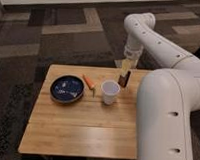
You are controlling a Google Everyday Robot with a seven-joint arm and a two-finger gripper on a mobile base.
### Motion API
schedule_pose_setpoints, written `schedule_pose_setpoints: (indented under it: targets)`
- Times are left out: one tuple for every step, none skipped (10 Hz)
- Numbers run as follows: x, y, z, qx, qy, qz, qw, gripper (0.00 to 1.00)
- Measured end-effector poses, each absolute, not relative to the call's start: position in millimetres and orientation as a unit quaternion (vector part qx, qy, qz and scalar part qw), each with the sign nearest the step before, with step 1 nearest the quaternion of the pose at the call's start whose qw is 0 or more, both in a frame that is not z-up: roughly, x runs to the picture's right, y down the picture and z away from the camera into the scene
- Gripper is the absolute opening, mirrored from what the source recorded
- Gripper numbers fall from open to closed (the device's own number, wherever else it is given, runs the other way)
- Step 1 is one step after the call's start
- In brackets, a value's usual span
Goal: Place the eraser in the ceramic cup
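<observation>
1. Reddish-brown eraser (124, 79) is seen upright just beside the white ceramic cup (110, 91), at its right rear, outside it.
2. Its top is near the hand (126, 67); whether it is reached or gripped cannot be told.
3. An orange stick (88, 81) and a dark blue bowl (67, 88) are seen further left on the wooden counter (81, 128).

Elevated view down onto table (81, 123), end effector (126, 71) near far edge.
</observation>
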State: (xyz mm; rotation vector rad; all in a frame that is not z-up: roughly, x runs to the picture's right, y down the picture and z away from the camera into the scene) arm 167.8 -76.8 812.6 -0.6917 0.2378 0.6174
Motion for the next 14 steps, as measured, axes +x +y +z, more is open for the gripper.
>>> schedule_pose_setpoints:
  targets:
    - [169.2,-74.5,818.6,-0.335,0.110,0.292,0.889,0.65]
    - [169.2,-73.4,822.5,-0.336,0.105,0.288,0.891,0.65]
    - [169.6,-72.0,828.2,-0.338,0.099,0.281,0.893,0.65]
    - [171.2,-71.5,832.9,-0.339,0.095,0.276,0.895,0.65]
    - [172.5,-71.6,836.8,-0.339,0.092,0.271,0.896,0.65]
    - [173.2,-72.4,840.6,-0.339,0.088,0.265,0.898,0.65]
    - [171.9,-72.7,843.6,-0.340,0.085,0.259,0.900,0.65]
    - [168.1,-71.8,848.3,-0.343,0.081,0.250,0.902,0.65]
    - [165.1,-70.1,853.0,-0.347,0.078,0.243,0.902,0.65]
    - [163.7,-68.1,857.7,-0.352,0.075,0.238,0.902,0.65]
    - [162.1,-67.0,860.5,-0.355,0.074,0.234,0.902,0.65]
    - [158.2,-65.0,865.1,-0.360,0.074,0.228,0.902,0.65]
    - [157.4,-64.3,867.0,-0.362,0.074,0.227,0.901,0.65]
    - [158.6,-63.5,868.5,-0.364,0.076,0.226,0.900,0.65]
